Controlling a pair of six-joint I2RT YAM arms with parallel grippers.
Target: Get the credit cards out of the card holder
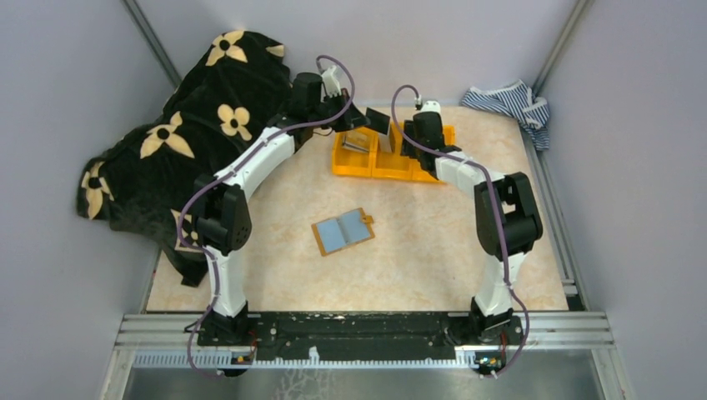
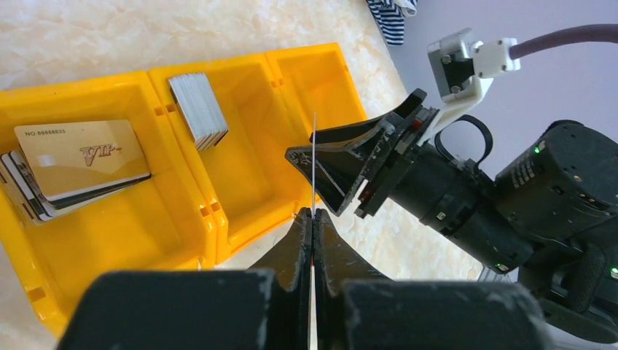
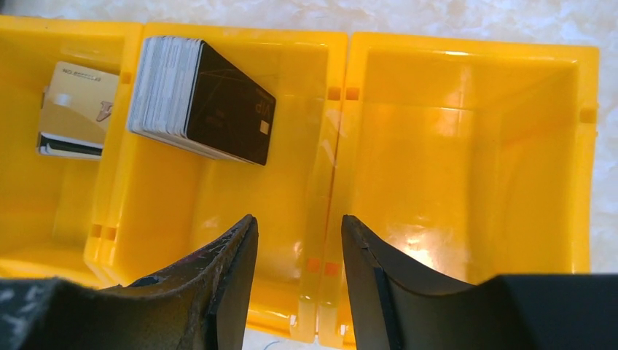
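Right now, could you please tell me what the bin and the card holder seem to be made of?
The bin looks like glossy moulded plastic: hard edges, bright highlights on its walls. The card holder seems tan leather or imitation, with matte grey-blue lining; too small to tell which.

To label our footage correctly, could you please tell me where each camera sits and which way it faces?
Top external: above and behind the bases, looking down at the table; left arm, right arm, card holder, yellow bin.
Left wrist: on the left arm, facing the bin; its left gripper, shut on an edge-on card, and the right arm show.
Right wrist: looking down into the bin; its open right gripper shows.
Shared: both wrist views show the gold card stack.
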